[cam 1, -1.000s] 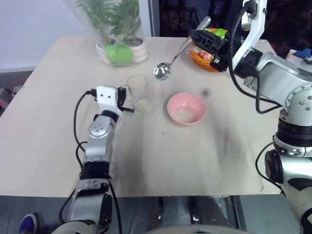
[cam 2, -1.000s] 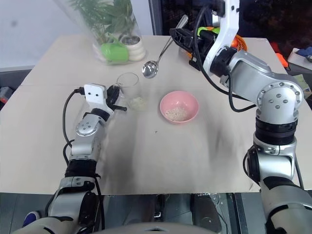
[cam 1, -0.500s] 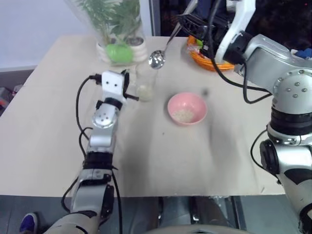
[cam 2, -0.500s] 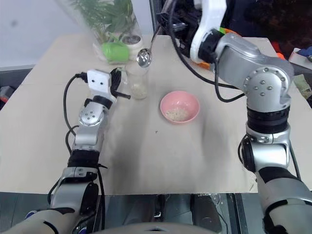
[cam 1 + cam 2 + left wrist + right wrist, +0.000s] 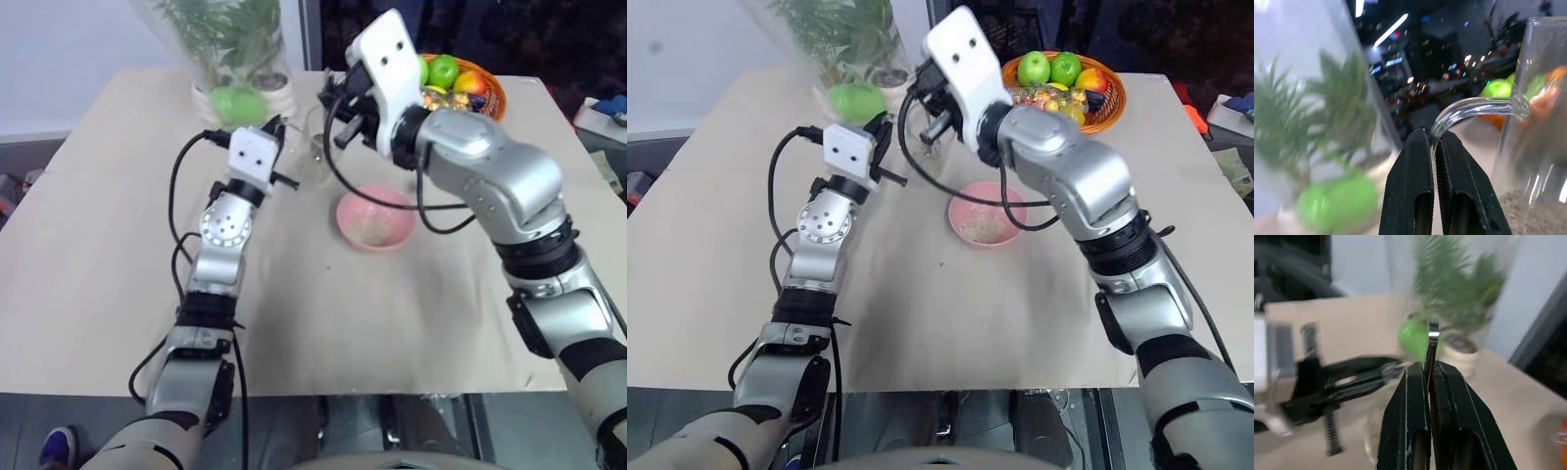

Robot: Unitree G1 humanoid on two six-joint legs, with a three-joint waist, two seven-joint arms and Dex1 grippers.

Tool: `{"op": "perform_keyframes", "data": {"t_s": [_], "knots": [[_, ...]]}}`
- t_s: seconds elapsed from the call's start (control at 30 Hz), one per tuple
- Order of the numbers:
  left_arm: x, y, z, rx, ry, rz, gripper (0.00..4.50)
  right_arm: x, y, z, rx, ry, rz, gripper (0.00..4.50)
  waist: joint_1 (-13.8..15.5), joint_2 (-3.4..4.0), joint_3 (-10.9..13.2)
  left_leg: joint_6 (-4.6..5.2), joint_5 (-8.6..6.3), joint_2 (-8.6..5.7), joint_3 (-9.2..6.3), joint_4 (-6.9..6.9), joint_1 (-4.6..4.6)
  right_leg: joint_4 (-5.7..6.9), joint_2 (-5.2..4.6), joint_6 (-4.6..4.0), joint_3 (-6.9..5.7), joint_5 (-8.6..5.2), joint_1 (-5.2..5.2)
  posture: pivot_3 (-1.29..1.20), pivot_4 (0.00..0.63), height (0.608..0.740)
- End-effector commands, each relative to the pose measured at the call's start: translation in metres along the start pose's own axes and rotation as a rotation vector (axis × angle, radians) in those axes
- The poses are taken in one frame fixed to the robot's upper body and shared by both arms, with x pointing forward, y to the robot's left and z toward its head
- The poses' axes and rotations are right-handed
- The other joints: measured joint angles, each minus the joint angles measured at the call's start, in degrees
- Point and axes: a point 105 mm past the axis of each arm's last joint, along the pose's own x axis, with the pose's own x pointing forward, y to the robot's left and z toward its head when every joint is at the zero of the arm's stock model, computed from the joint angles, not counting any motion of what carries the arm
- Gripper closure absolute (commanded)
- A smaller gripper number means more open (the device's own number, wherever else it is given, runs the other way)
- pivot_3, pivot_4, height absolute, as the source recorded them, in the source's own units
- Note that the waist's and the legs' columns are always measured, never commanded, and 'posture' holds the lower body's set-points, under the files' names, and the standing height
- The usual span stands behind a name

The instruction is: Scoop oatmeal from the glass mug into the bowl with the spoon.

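Left gripper (image 5: 1436, 147): clenched on the curved handle of the glass mug (image 5: 1540, 122), holding the mug up off the table (image 5: 98, 245), just in front of the plant vase (image 5: 220, 54).
Right gripper (image 5: 1428, 369): pinched tight on the thin handle of the spoon (image 5: 1430, 345); the arm reaches across from the right, its gripper close against the mug.
Spoon bowl end: hidden behind the right arm from where I stand, so I can't say whether it is inside the mug.
Oatmeal (image 5: 1535, 215): a layer of pale flakes lies in the bottom of the mug; a small heap also sits in the bowl (image 5: 375, 217).
Bowl: on the table, just below and to the right of the raised mug, with the fruit basket (image 5: 1070, 78) further back.
Done so far: looks like at least one scoop has already landed in the bowl.
Left to do: plenty of flakes remain in the mug, so another dip and carry seems due.
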Motion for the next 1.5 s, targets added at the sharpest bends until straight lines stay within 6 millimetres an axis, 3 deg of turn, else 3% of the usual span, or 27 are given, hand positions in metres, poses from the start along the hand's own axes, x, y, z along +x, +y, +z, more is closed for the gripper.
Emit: {"op": "perform_keyframes", "data": {"t_s": [0.03,0.17,0.5,0.6,0.8,0.97,1.1,1.37,1.43,1.5], "knots": [[0.007,0.003,0.018,0.033,-0.081,0.010,4.38,-0.007,-0.007,0.015,0.035,-0.062,-0.008,4.50,-0.1,0.00,0.0,0.00,0.00,0.00,0.01,0.02,0.00,0.00,0.00,0.00,0.00,0.00,0.00,0.00,0.150,0.740],[0.007,0.002,0.013,0.026,-0.072,0.006,4.38,-0.010,-0.013,0.011,0.149,-0.067,-0.016,4.50,-0.1,0.00,0.0,-0.01,0.01,0.00,-0.04,0.01,0.01,0.01,0.03,0.00,-0.02,0.00,0.00,0.00,0.150,0.740],[0.010,-0.001,-0.003,0.025,-0.036,-0.008,4.38,-0.036,-0.067,0.013,0.576,-0.110,-0.127,4.50,-0.1,0.00,0.0,-0.02,0.01,-0.02,-0.02,0.01,0.01,0.02,0.02,0.01,-0.03,0.00,0.01,0.00,0.150,0.740],[0.013,-0.003,-0.004,0.023,-0.037,-0.014,4.38,-0.046,-0.061,0.015,0.673,-0.152,-0.163,4.50,-0.1,0.00,0.0,-0.02,0.01,-0.01,-0.02,0.00,0.01,0.03,0.02,0.01,-0.03,0.00,0.00,0.00,0.150,0.740],[0.017,-0.007,-0.006,0.026,-0.044,-0.029,4.38,-0.059,-0.069,0.017,0.811,-0.201,-0.233,4.50,-0.2,0.01,0.0,-0.02,0.01,-0.02,0.02,-0.02,0.01,0.06,0.01,0.01,0.00,0.01,0.00,0.00,0.150,0.740],[0.023,-0.007,-0.004,0.031,-0.052,-0.036,4.38,-0.058,-0.045,0.026,0.497,-0.134,-0.228,4.50,-0.2,0.02,0.0,-0.01,0.01,-0.05,0.01,-0.02,0.00,0.06,0.02,0.01,0.00,0.00,-0.02,0.00,0.150,0.740],[0.032,-0.006,0.005,0.001,-0.077,-0.025,4.38,-0.044,-0.036,0.017,0.240,-0.070,-0.210,4.50,-0.5,0.01,0.0,-0.01,0.01,-0.15,0.02,-0.01,0.01,0.03,0.04,0.02,0.02,0.00,-0.02,0.00,0.150,0.740],[0.036,-0.009,0.015,0.000,-0.106,-0.024,4.38,-0.027,-0.022,-0.003,-0.110,-0.022,-0.192,4.50,-0.5,0.01,0.0,-0.01,0.01,-0.12,0.00,0.03,0.02,0.03,0.05,0.02,0.02,0.00,-0.02,0.00,0.150,0.740],[0.037,-0.011,0.019,0.000,-0.121,-0.026,4.38,-0.022,-0.013,-0.012,-0.150,-0.002,-0.159,4.50,-0.5,0.01,0.0,-0.01,0.01,-0.12,0.00,0.04,0.03,0.04,0.05,0.02,0.01,0.00,-0.02,0.00,0.150,0.740],[0.037,-0.013,0.021,0.000,-0.128,-0.029,4.38,-0.017,-0.005,-0.015,-0.055,-0.007,-0.122,4.50,-0.5,0.01,0.0,-0.01,0.01,-0.11,-0.01,0.04,0.03,0.04,0.05,0.02,0.01,0.00,-0.02,0.00,0.150,0.740]]}}
